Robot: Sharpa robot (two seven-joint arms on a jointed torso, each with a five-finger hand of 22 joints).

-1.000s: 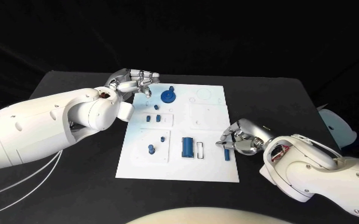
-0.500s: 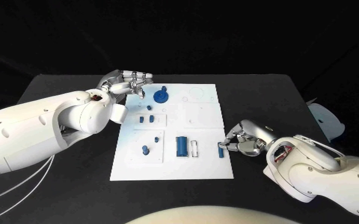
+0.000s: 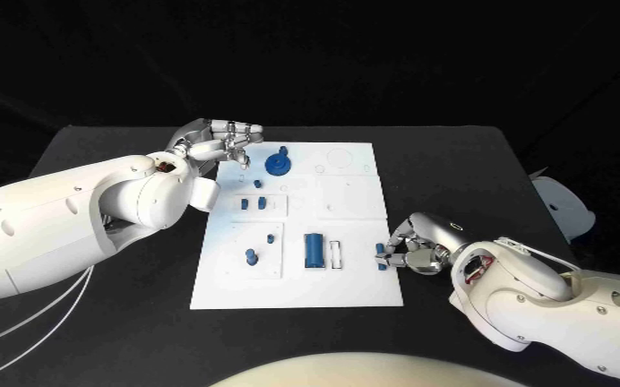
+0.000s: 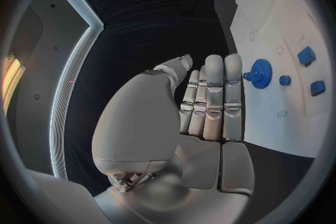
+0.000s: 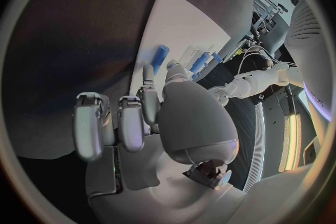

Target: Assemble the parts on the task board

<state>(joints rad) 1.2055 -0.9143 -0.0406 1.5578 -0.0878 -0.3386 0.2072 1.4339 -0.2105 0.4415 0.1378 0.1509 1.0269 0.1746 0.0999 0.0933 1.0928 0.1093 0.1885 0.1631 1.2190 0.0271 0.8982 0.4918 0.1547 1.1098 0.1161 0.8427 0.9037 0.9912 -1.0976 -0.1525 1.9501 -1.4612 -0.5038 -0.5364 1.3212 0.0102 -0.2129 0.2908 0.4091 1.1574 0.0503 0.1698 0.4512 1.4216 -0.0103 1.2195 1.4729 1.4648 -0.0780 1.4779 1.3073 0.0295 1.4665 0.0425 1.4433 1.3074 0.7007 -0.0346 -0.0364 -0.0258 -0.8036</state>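
- The black table [image 3: 116, 150] holds the white task board [image 3: 356, 221].
- The right hand [image 3: 416, 245] reaches for a small blue peg [image 3: 382, 256] at the board's edge.
- The left hand [image 3: 222, 142] holds nothing, fingers straight, near the blue gear [image 3: 278, 164].

My right hand [image 3: 416, 248] sits at the near right edge of the task board [image 3: 348, 288], and my own fingers [image 3: 400, 245] cover the top of the small blue peg [image 3: 382, 262] there; they do not pinch it yet. From my right wrist, the palm hides much of the board. My left hand [image 3: 222, 142] covers the board's far left corner, and it does not touch the plate. From my left wrist, the board [image 4: 280, 117] is cut off by the circle's rim. The tiny blue pieces [image 3: 259, 202] are small, but I can tell their shapes.
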